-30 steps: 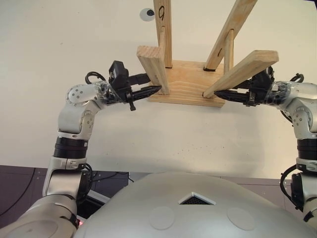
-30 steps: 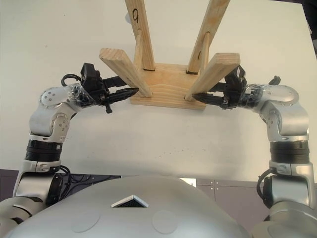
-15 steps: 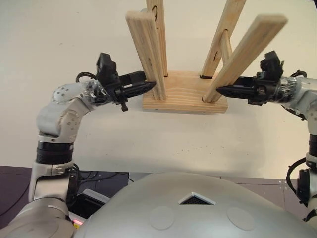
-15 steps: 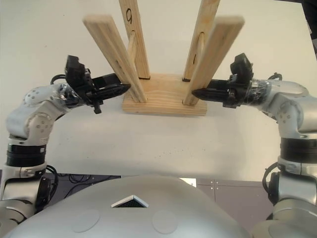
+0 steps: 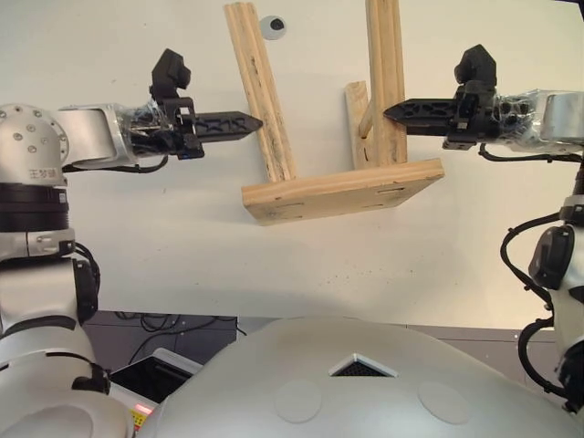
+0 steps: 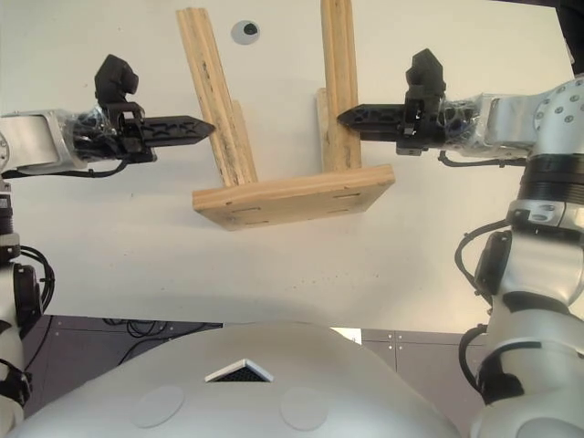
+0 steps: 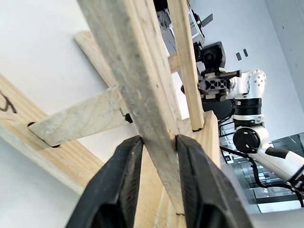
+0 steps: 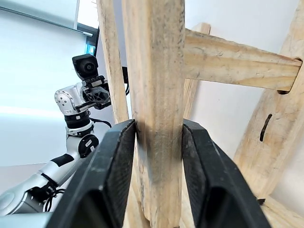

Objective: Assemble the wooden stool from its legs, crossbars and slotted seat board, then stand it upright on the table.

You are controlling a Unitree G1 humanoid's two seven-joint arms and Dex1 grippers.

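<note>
Left gripper (image 5: 250,122) and right gripper (image 5: 391,111) both have jaws clamped on the stool (image 5: 342,190), which tilts over the tabletop (image 5: 137,237).

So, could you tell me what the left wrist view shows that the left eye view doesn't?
Left wrist view: the fingers pressing both faces of a leg, and a crossbar seated in its slot. Left eye view: the seat board's broad face and a round disc on the table. Shared: left gripper and right gripper, each shut on a leg.
</note>
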